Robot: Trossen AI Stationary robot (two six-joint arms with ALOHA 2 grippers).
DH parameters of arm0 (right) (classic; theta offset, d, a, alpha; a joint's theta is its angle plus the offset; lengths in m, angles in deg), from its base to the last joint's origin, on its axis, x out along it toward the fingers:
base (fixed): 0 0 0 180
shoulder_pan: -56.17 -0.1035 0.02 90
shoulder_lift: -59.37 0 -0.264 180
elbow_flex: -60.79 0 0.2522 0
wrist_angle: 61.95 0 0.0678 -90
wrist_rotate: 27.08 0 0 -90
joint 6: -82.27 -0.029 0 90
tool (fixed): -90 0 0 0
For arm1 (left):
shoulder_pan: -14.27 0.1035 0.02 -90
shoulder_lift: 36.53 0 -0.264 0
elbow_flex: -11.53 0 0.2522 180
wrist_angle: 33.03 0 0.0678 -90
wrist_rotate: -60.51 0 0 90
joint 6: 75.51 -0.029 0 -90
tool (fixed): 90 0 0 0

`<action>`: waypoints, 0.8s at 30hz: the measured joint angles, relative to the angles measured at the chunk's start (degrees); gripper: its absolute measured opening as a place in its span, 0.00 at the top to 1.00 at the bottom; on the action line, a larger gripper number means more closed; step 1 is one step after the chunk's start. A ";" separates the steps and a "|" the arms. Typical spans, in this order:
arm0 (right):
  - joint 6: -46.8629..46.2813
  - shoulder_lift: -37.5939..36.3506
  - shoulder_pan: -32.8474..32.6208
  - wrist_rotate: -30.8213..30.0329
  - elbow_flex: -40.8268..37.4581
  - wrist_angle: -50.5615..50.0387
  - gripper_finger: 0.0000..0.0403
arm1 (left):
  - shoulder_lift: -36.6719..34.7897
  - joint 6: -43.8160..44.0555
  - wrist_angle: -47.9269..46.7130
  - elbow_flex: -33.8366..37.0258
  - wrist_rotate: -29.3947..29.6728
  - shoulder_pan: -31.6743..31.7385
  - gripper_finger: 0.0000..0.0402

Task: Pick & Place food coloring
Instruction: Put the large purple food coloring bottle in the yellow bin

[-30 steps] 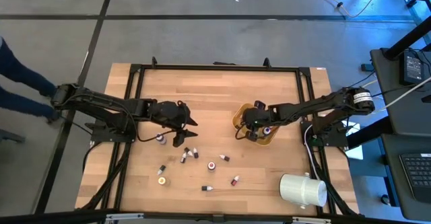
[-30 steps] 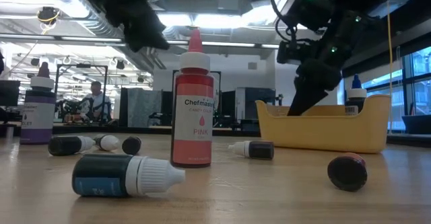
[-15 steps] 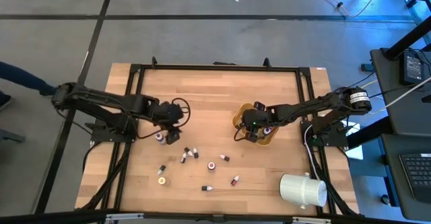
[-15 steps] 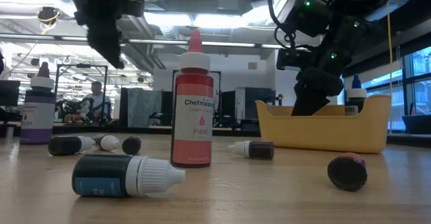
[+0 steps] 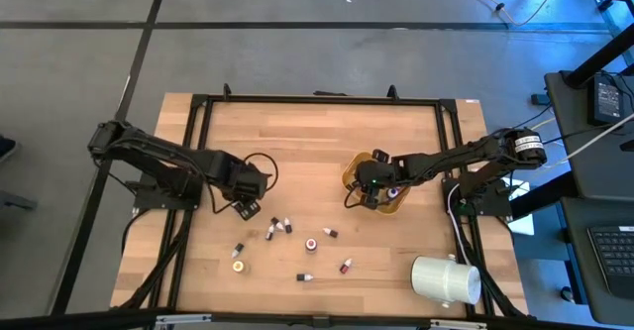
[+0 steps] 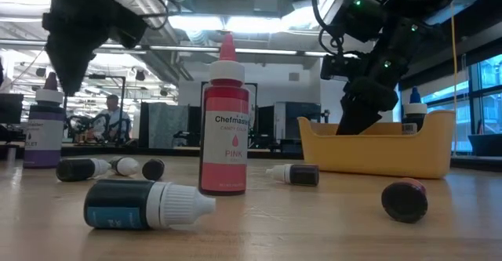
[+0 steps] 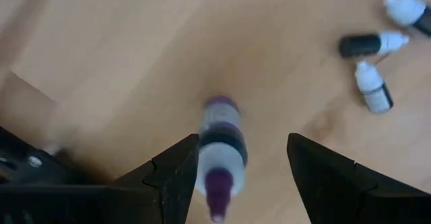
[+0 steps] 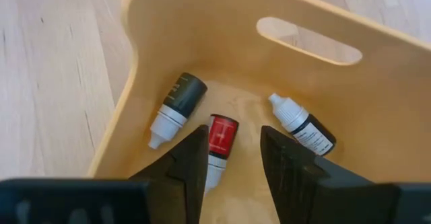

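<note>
My left gripper (image 5: 246, 199) hangs open, pointing down over an upright purple-capped dropper bottle (image 5: 236, 203). In the left wrist view its fingers (image 7: 176, 177) stand on either side of that bottle (image 7: 221, 150) without plainly touching it. My right gripper (image 5: 369, 193) is open inside the yellow bowl (image 5: 350, 176). Its fingers flank a red bottle (image 8: 221, 134) lying on the bowl floor between two dark white-capped bottles (image 8: 174, 109) (image 8: 303, 124). Several small bottles (image 5: 280, 227) lie scattered on the wood. A pink one (image 6: 226, 128) stands upright.
A big white cylinder (image 5: 446, 278) lies near the table's near right corner. A dark white-capped bottle (image 6: 145, 204) lies close to the low camera. A black frame (image 5: 317, 100) borders the table. Bare wood stretches along the far half.
My left gripper has swung from mid-table toward the left and near edges, tipped to point down, and now hangs over the purple-capped bottle. My right gripper has sunk slightly deeper into the bowl. No bottle has moved.
</note>
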 joint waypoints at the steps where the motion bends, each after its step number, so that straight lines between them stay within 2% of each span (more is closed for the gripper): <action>1: -0.01 0.00 0.00 -0.01 0.00 -0.01 0.66 | 0.63 0.26 -0.02 -0.01 -0.78 -0.24 0.45; 8: 0.10 0.00 0.00 0.00 0.00 0.01 0.66 | 3.54 1.71 -0.09 0.01 -3.26 -1.01 0.45; 12: 0.12 0.00 0.02 0.00 0.00 -0.02 0.66 | 3.58 2.10 -0.44 0.01 -3.73 -0.99 0.45; 19: 0.06 0.00 0.02 0.02 0.00 -0.04 0.66 | 3.40 1.95 -6.43 -0.01 -4.47 -0.93 0.45; 24: 0.15 0.00 0.02 0.02 0.00 -0.02 0.66 | 3.40 2.07 -6.07 -0.01 -5.19 -0.93 0.46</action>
